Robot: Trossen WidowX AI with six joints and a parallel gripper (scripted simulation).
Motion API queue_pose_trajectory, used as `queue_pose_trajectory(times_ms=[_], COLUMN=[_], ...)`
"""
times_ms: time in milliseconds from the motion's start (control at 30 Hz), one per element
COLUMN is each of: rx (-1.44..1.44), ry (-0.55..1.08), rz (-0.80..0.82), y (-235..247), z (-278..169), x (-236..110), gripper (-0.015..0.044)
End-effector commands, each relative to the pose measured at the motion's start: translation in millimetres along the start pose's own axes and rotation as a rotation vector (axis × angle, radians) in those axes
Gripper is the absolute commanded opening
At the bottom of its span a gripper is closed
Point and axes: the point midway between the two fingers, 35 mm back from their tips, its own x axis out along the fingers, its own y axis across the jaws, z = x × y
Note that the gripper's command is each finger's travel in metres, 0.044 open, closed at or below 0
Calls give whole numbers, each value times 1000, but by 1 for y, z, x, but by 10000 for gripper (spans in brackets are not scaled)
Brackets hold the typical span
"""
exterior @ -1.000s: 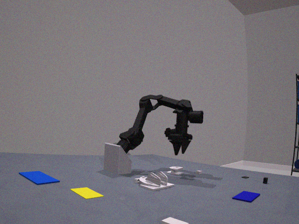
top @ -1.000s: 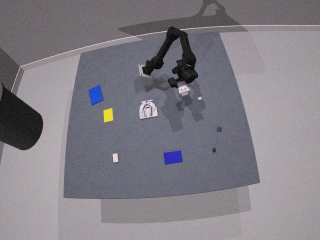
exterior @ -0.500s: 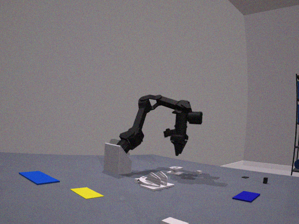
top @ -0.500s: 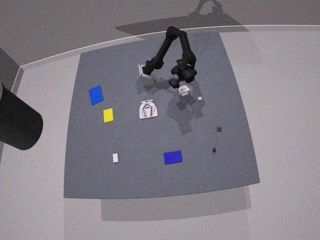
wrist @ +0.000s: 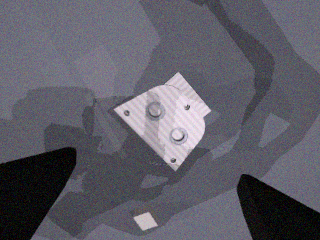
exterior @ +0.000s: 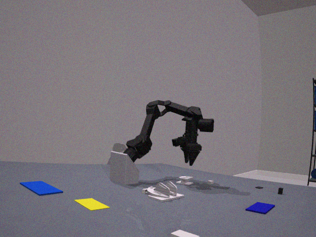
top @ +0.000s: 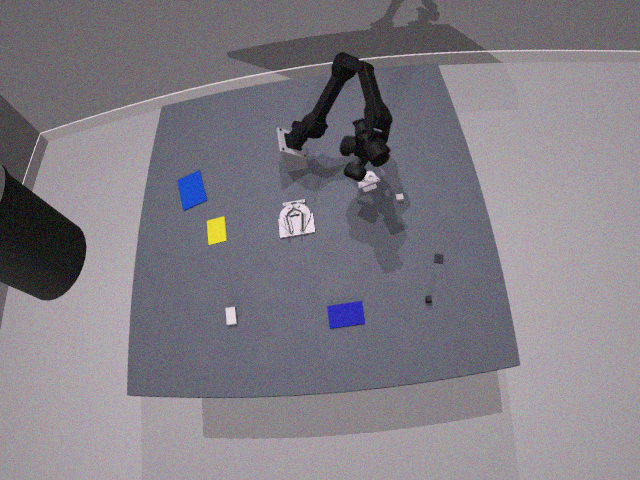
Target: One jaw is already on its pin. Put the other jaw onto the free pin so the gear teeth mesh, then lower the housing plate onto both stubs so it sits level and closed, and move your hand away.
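Note:
The white base (top: 310,229) (exterior: 178,196) sits on the table with both jaws on it side by side, their blades standing up. Whether their teeth mesh is too small to tell. The white housing plate (top: 370,178) (exterior: 185,177) (wrist: 170,117) lies raised on a small white stand, away from the base; two large round holes and several small ones show in the wrist view. My gripper (exterior: 188,163) (wrist: 159,170) is open and empty, pointing down above the housing plate. In the wrist view the plate lies between and ahead of the fingertips. In the top view the arm hides the fingertips.
A small white cube (top: 399,196) (exterior: 210,181) (wrist: 145,221) lies near the plate. A blue sheet (top: 192,190) (exterior: 41,187), yellow sheet (top: 216,230) (exterior: 92,204), dark blue sheet (top: 345,314) (exterior: 260,208), white block (top: 231,315) (exterior: 184,233) and two small dark pieces lie farther off.

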Motion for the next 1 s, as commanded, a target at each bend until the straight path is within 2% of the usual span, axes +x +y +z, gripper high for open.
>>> queue_pose_trajectory(times_ms=[0, 967], rx=[-102, -873], ry=[0, 0], rz=[1, 1], y=[0, 1], z=[0, 0], x=[1, 6], gripper=[440, 440])
